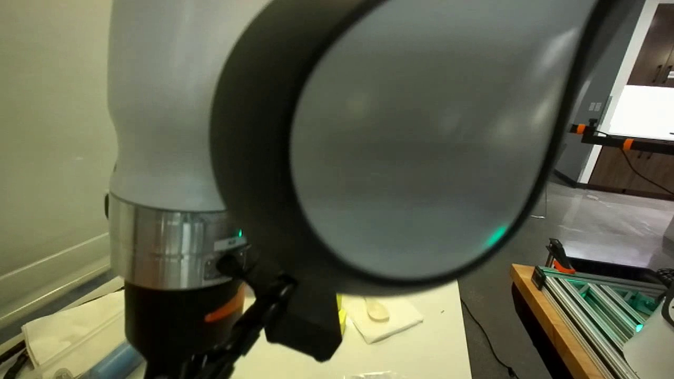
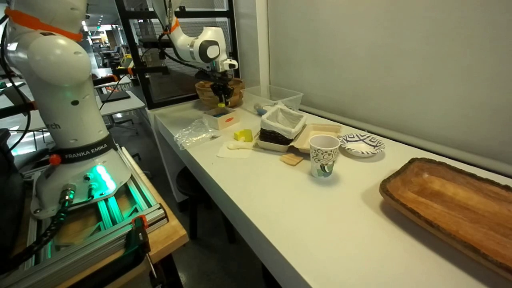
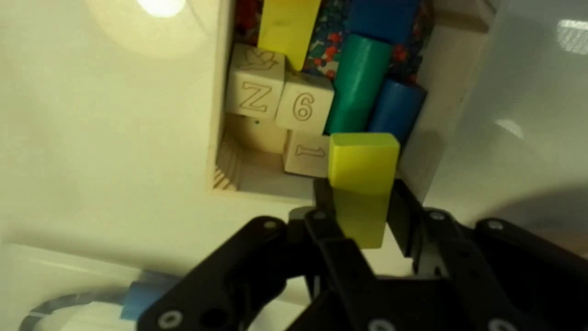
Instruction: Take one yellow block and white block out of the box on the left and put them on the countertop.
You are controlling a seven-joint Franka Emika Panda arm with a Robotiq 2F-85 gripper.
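Black fingers [image 3: 404,216] are pinching a yellow block [image 3: 364,170], the gripper [image 3: 360,197] spreading only as wide as it, and the block's end is jutting past the tips. It is hanging just above the pale box [image 2: 222,122]; swinging sideways too low is risking a knock on the wall, probably twisting the block loose. In the wrist view, a cube marked 1 [image 3: 305,154] is lying inside at ten o'clock from the held block; at eleven, a cube marked 6 [image 3: 304,106] is sitting just beside a green cylinder [image 3: 358,87]. Either is probably serving as the white block, crowding threatening a double grasp. On the countertop [image 2: 256,184] in an exterior view, a yellow item [image 2: 243,135] is sitting at four o'clock from the box, crumpled clear plastic [image 2: 196,134] at eight; releasing onto either is inviting a topple.
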